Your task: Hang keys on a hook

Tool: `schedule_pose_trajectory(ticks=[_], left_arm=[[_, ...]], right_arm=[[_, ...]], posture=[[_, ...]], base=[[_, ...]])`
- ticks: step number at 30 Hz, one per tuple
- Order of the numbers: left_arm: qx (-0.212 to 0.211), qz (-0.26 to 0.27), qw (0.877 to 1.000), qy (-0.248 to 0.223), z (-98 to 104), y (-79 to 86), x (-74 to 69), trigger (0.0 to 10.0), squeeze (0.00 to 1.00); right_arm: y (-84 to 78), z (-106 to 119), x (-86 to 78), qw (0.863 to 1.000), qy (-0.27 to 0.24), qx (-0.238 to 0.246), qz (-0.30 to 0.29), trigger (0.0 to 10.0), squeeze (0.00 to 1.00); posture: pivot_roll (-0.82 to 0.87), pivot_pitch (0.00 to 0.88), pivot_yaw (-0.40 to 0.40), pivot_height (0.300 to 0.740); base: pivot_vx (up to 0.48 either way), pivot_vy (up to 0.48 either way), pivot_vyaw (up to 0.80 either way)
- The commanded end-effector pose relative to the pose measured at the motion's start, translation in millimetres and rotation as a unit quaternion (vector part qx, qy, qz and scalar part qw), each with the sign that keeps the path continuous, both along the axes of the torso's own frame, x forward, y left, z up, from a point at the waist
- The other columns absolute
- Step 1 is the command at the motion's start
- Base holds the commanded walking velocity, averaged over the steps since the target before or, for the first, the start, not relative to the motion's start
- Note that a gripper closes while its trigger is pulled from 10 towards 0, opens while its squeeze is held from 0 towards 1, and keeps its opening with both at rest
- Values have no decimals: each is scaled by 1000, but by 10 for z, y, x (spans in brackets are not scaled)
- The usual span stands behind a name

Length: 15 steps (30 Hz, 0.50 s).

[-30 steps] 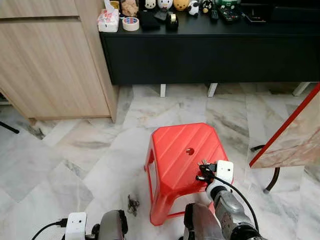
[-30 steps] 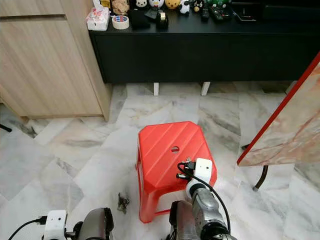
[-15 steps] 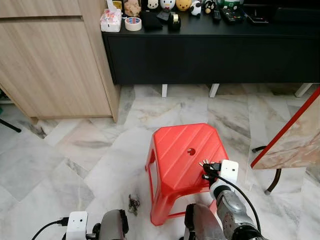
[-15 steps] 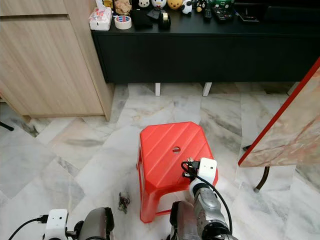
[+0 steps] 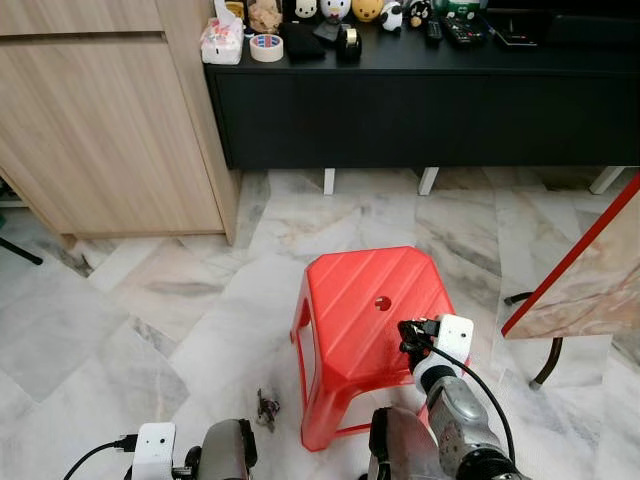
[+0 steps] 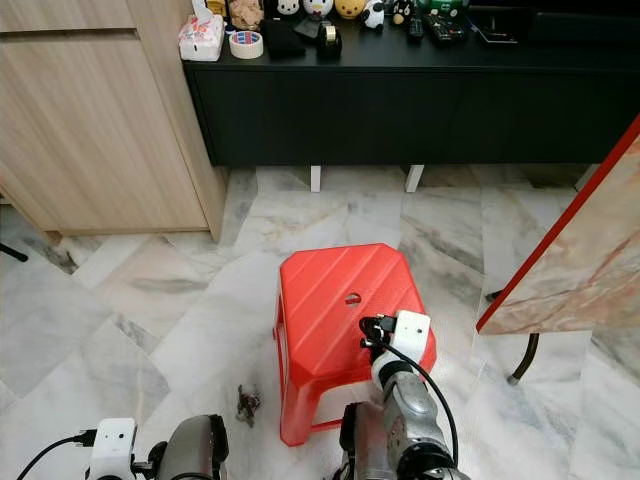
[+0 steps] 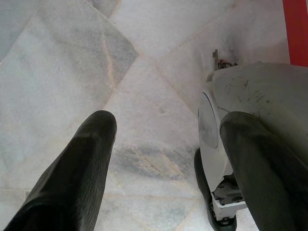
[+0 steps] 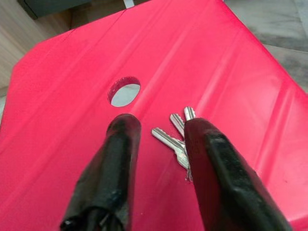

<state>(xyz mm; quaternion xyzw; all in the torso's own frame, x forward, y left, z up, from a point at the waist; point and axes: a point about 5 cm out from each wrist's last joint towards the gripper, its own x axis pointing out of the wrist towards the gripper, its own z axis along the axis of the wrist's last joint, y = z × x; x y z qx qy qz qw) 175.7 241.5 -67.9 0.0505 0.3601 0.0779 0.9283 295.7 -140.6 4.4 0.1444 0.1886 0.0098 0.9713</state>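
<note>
A home living room is shown: a marble-tiled floor (image 5: 150,300), a low black sideboard (image 5: 420,100) loaded with small toy figures (image 5: 330,8), and a light wooden cabinet (image 5: 100,120) are seen.

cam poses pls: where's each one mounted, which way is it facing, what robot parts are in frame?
Head stereo pair: looks forward and down at the red plastic stool on marble floor; right pincer over its seat, left arm low.
Left wrist: along the open left pincer at floor.
Right wrist: along black fingers at silver keys on the seat.
Shared: the stool's round hole.
</note>
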Motion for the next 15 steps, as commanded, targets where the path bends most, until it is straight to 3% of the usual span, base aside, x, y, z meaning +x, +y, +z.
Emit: schedule_pose_trajectory(ticks=[1, 15], left_arm=[[-25, -27, 997, 72, -194, -177, -276, 10000, 0], [-23, -29, 997, 66, -183, -190, -251, 10000, 0]], right_arm=[[-13, -36, -19, 1000, 15, -7, 3, 10000, 0], [-31, -50, -1, 999, 36, -18, 1, 10000, 0]], posture=[[37, 149, -83, 586], [36, 152, -83, 586]], base=[[0, 0, 0], [0, 0, 0]])
